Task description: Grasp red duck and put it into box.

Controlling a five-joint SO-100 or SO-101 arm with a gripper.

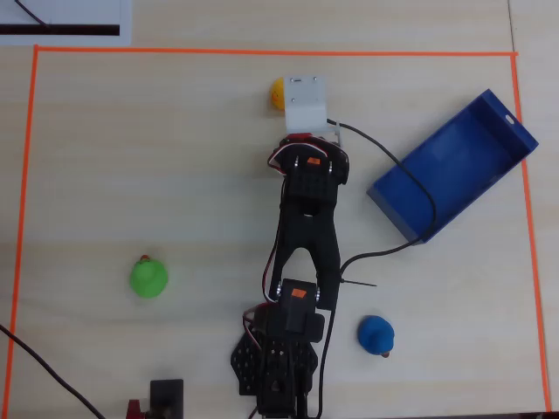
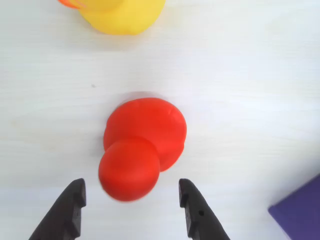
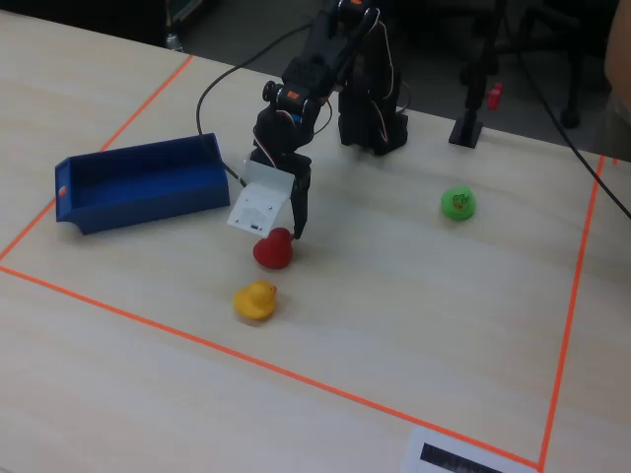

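Note:
The red duck (image 2: 142, 147) lies on the pale table, its head toward the gripper. In the fixed view the red duck (image 3: 273, 249) sits right under the arm's tip. My gripper (image 2: 131, 189) is open, with one black finger (image 2: 70, 210) on either side of the duck's head and not touching it. In the fixed view the gripper (image 3: 284, 232) reaches down just above the duck. In the overhead view the wrist hides the duck. The dark blue box (image 1: 454, 166) stands empty to the right of the arm, and also shows in the fixed view (image 3: 138, 182).
A yellow duck (image 2: 125, 15) lies close beyond the red one, also in the fixed view (image 3: 255, 300). A green duck (image 1: 148, 278) and a blue duck (image 1: 377, 334) lie apart near the arm's base. Orange tape (image 1: 262, 52) frames the table. A box corner (image 2: 300, 212) shows at lower right.

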